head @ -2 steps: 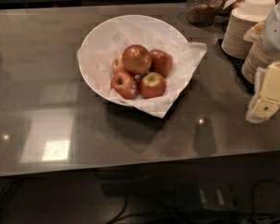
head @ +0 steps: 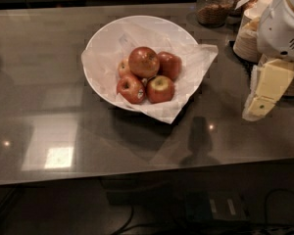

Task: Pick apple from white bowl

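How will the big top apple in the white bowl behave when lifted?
The apple looks round and smooth-skinned, so it may slip or roll in a loose grip. It rests on the other apples, which will probably shift once it leaves. The end effector hangs at the right, clear of the white bowl.

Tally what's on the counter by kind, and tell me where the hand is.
White bowl: 1
Paper liner: 1
Apples: 5, big apple on top, one partly hidden at its left
Jars: at least 2
Paper bowl stacks: 2
Total: at least 11
Hand: right edge, over the counter, apart from the bowl.
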Controlling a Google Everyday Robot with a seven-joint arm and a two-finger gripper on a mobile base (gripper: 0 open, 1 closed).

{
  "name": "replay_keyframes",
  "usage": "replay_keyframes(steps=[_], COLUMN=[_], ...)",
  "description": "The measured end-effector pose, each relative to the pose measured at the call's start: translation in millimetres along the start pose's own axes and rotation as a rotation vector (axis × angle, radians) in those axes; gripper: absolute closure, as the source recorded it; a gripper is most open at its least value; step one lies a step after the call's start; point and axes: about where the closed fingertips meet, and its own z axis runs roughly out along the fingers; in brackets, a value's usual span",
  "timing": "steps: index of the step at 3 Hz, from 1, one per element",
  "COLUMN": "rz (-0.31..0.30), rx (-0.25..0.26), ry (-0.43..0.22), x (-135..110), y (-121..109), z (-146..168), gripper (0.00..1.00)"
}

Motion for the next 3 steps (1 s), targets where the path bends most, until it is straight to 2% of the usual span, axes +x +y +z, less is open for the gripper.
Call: replay_keyframes(steps=[1,2,3], rz=[-0.09,-0.09,-0.069], rx=[-0.001,-0.001,-0.01], ry=[-0.066,-0.067,-0.11], x=[-37.1,-37.2,-44.2], y=[-13.2,-13.2,-15.6], z=[14.9,15.0,27.2], gripper=[0.0,0.0,0.0])
